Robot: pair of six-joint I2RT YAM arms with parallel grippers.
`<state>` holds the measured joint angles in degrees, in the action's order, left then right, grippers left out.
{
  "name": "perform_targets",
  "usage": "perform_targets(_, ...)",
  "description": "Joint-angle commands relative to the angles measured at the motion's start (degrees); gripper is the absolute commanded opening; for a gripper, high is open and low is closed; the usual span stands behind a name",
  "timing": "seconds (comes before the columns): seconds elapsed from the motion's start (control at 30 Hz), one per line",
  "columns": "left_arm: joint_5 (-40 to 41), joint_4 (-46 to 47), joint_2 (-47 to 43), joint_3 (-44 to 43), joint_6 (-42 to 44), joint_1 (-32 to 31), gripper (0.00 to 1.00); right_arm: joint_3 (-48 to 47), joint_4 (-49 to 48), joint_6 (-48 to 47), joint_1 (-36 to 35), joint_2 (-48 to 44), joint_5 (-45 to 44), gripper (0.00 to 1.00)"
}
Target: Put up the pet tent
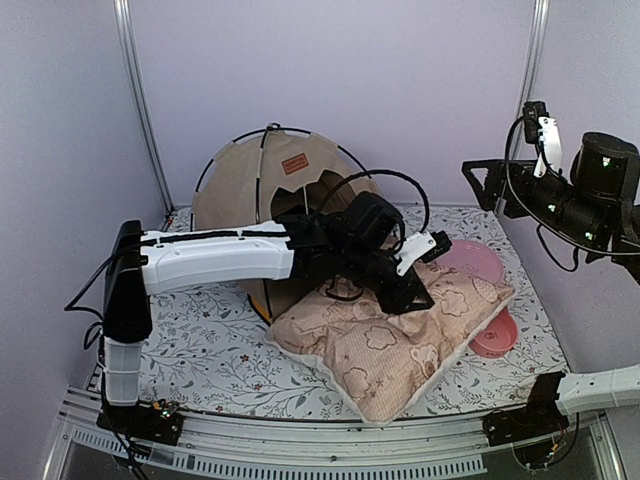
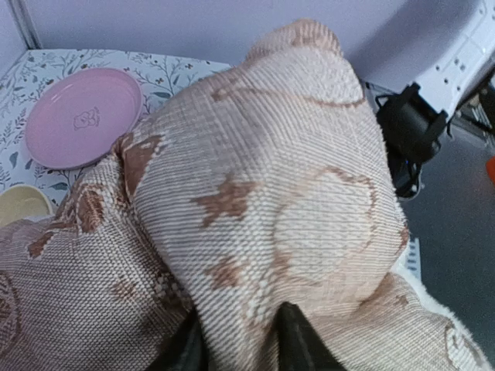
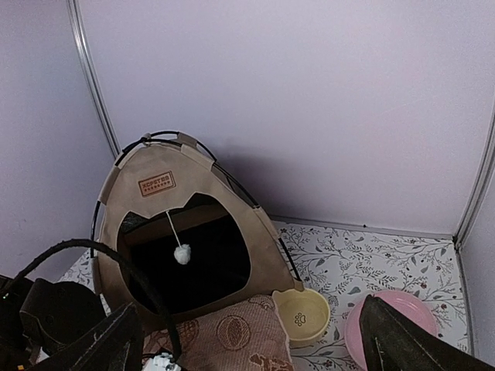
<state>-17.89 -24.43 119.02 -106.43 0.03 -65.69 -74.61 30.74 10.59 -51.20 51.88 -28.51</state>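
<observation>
The tan pet tent (image 1: 250, 180) stands upright at the back left on its black poles, its dark opening facing forward. In the right wrist view the pet tent (image 3: 166, 166) shows its brown label and the white pompom (image 3: 182, 254) hanging in the doorway. A pinkish patterned cushion (image 1: 400, 345) lies in front of it. My left gripper (image 1: 410, 295) is down on the cushion's top. In its wrist view the left gripper (image 2: 241, 325) has its fingers apart, with a ridge of cushion (image 2: 294, 178) fabric between them. My right gripper (image 1: 480, 185) hangs high at the right, open and empty, also visible as (image 3: 251, 340).
A pink bowl (image 1: 470, 260) sits right of the cushion, with a reddish dish (image 1: 495, 335) nearer the front. A yellow bowl (image 3: 302, 313) stands by the tent's right corner. A floral mat (image 1: 200, 340) covers the table. Lilac walls and metal posts close in the back and sides.
</observation>
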Motion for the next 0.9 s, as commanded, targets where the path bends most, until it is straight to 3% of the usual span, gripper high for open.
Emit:
perform_targets(0.0, 3.35, 6.15, -3.06, 1.13, -4.04, 0.73, 0.43, 0.58, 2.55, 1.94, 0.28, 1.23, 1.78, 0.99)
perform_targets(0.17, 6.95, 11.25, -11.72, 8.96, -9.76, 3.14, 0.55, 1.41, 3.55, 1.79, 0.34, 2.50, 4.69, 0.99)
perform_targets(0.47, 9.66, 19.73, -30.04, 30.39, -21.49, 9.32, 0.55, 4.69, 3.35, 0.22, 0.32, 9.64, 16.98, 0.99)
perform_targets(0.67, 22.40, 16.94, -40.33, 38.55, -26.61, 10.07, 0.57, 9.33, 0.71, 2.51, -1.39, 15.38, 27.87, 0.99)
perform_targets(0.87, 36.43, 12.79, -50.24, 47.05, -35.09, 12.65, 0.63, 15.43, -3.28, 7.51, -8.49, 18.50, 28.48, 0.99)
